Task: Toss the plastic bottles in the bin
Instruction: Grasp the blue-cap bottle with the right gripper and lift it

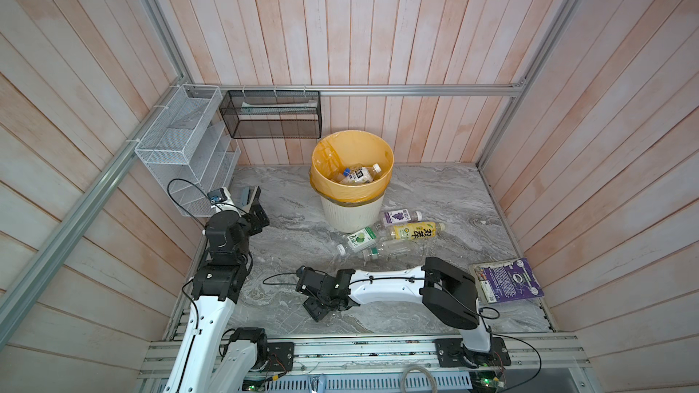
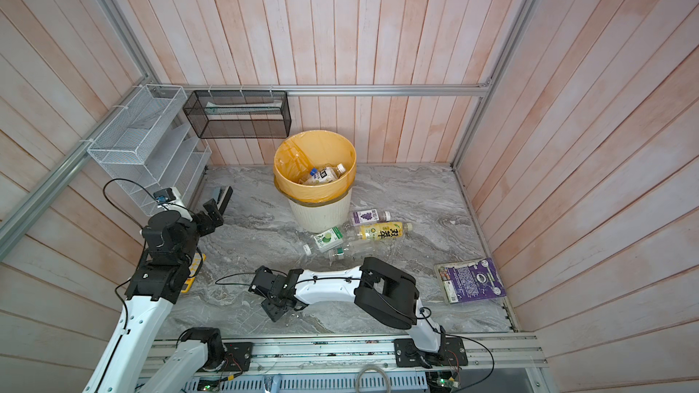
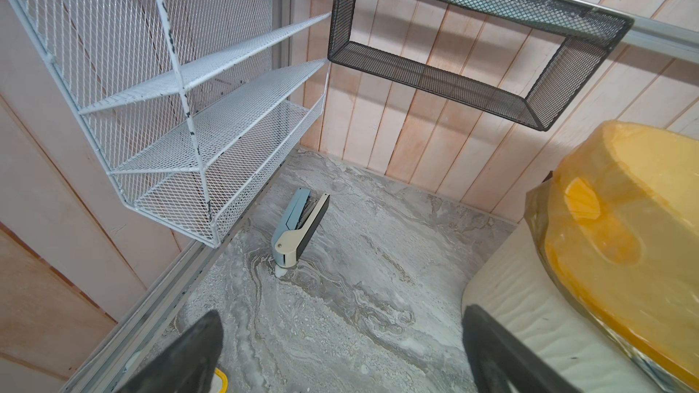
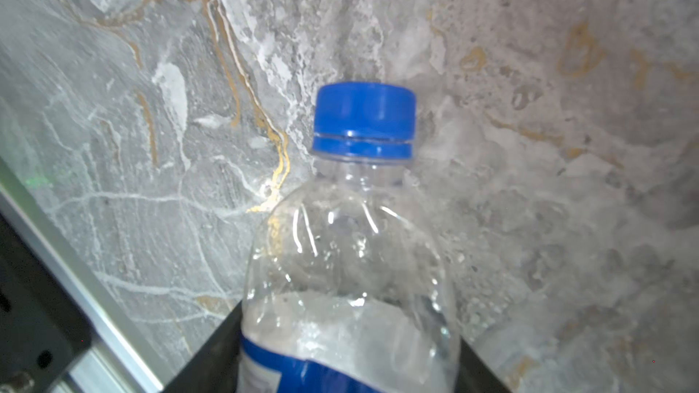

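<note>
Blue-cap bottle (image 4: 351, 243) gripped by R claw (image 4: 350, 334); L claw (image 3: 342, 313) splayed.

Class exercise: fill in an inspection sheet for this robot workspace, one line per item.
Surface: grey marbled tabletop, no spills seen.
Job's things: bin already holds bottles; four loose bottles lie beside it; a blue-capped bottle is apart from them.
Clutter: stapler, purple packet, yellow calculator partly under the left arm.
Grippers: left gripper open, empty; right gripper closed on the blue-capped bottle.
Cables: black cables loop off both wrists.
Surroundings: plank walls, white wire rack, black mesh basket.
</note>
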{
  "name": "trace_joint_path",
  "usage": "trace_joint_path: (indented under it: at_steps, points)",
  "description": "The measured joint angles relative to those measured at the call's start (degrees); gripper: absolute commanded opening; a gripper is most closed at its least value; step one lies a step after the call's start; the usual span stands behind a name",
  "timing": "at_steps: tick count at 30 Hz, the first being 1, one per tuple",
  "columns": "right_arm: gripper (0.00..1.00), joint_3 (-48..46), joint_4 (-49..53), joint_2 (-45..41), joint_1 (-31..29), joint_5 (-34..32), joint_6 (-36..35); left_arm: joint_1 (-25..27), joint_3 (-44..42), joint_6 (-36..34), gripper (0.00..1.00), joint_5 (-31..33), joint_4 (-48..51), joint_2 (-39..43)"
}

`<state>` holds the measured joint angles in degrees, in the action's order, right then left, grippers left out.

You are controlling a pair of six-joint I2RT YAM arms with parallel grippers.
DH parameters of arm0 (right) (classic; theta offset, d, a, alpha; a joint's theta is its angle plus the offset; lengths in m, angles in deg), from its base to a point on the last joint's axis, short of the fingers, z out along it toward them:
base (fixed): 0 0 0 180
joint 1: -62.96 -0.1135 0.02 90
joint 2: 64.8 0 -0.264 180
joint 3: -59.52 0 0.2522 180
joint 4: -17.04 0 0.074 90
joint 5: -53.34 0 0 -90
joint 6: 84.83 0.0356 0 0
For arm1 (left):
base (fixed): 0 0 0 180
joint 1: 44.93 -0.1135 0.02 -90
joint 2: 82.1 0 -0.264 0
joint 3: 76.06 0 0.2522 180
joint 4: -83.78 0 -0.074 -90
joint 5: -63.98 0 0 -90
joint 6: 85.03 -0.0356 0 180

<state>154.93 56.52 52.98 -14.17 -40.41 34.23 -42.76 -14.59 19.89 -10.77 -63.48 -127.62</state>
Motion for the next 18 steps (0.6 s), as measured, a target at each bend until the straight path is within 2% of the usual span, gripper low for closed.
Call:
trace_joint_path:
  at_steps: [5,9,18]
  points:
    - [0.48,-3.45,-0.68,-2.95,0.24,-2.27,-0.79,-0.04,-0.07,0.81,1.00,-1.20,0.35,-0.04]
    - [0.46,-10.03,-3.02,-10.10,1.40,-5.03,-0.74,-0.04,-0.74,1.25,1.00,-3.19,0.11,-0.04]
    - [0.49,-27.98,-9.94,-40.30,6.45,-18.36,-1.01,-0.02,-5.44,1.68,1.00,-14.73,-3.15,0.92]
